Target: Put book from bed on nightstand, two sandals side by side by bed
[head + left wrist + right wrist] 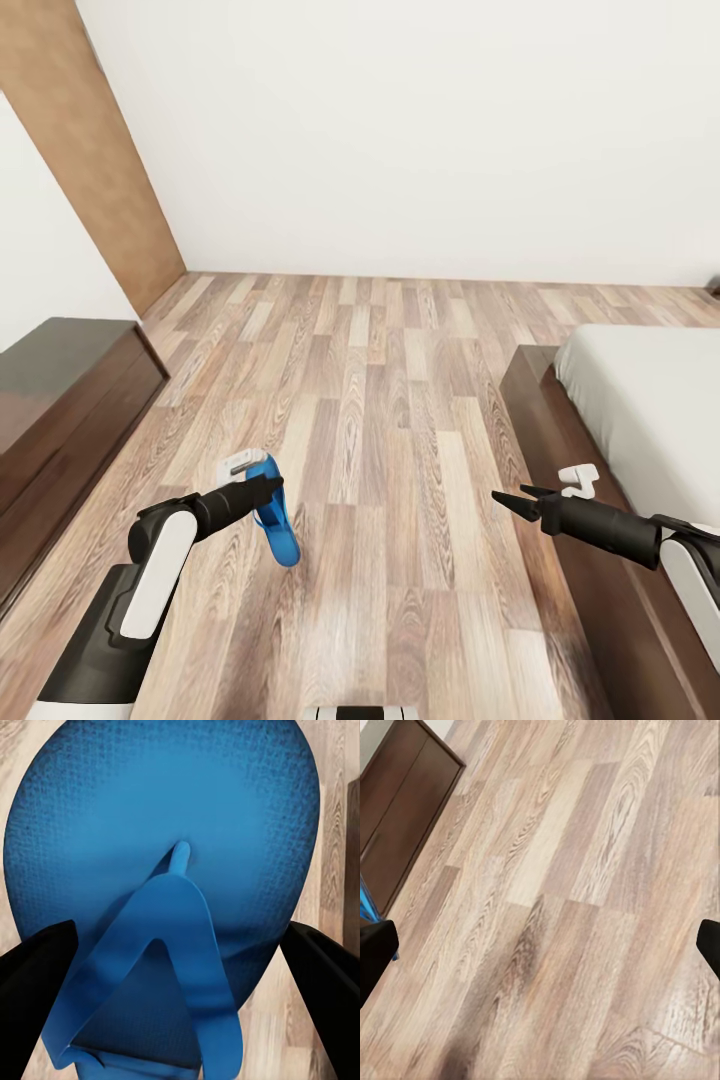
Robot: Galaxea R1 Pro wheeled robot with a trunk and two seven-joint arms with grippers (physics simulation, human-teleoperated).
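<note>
Sandal (161, 862), bright blue with a textured sole and Y-strap, hung clamped between the left gripper (268, 492) jaws above the floor (400, 400). Right gripper (512, 497) jaws were spread, empty. Beyond lay the bed (650, 400) and bench (60, 400).

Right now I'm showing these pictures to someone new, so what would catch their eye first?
The bright blue sandal held in the left claw, hanging above the wood floor. Then the pale bed in its dark frame at the right, with the open right claw beside it. A dark wooden bench stands along the left wall.
</note>
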